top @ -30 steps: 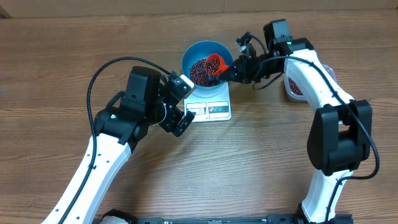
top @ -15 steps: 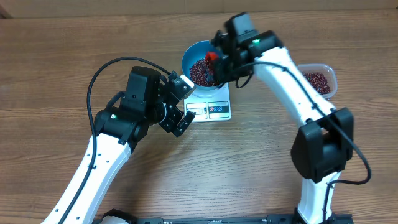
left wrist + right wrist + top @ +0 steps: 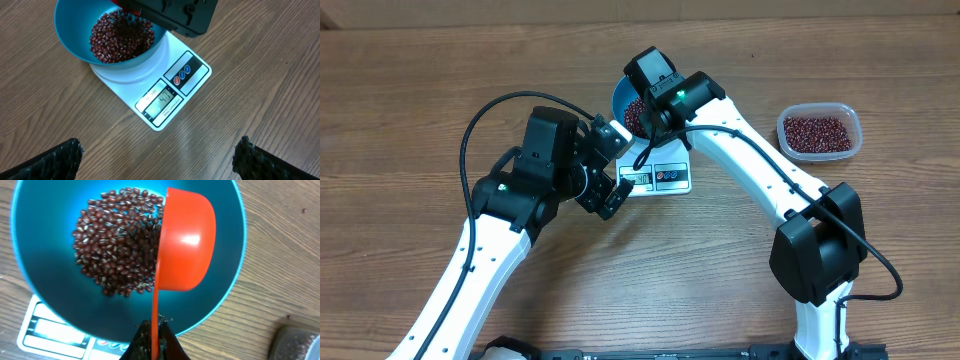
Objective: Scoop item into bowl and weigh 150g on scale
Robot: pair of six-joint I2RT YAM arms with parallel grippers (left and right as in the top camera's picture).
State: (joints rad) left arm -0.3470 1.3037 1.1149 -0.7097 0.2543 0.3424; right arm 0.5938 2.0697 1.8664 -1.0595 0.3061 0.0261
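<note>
Turned in place over the scale (image 3: 670, 178) since a second ago, still hangs straight above it: right gripper (image 3: 152, 335), pinched tight on the handle of the orange scoop (image 3: 187, 245). Scoop tipped sideways over the beans (image 3: 117, 250) in the blue bowl (image 3: 234, 260) atop the scale. Unmoved just left of the scale: left gripper (image 3: 157, 155), spread wide, holding nothing.

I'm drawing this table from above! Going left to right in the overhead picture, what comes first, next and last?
Left fingers → white scale → clear tub of beans.
</note>
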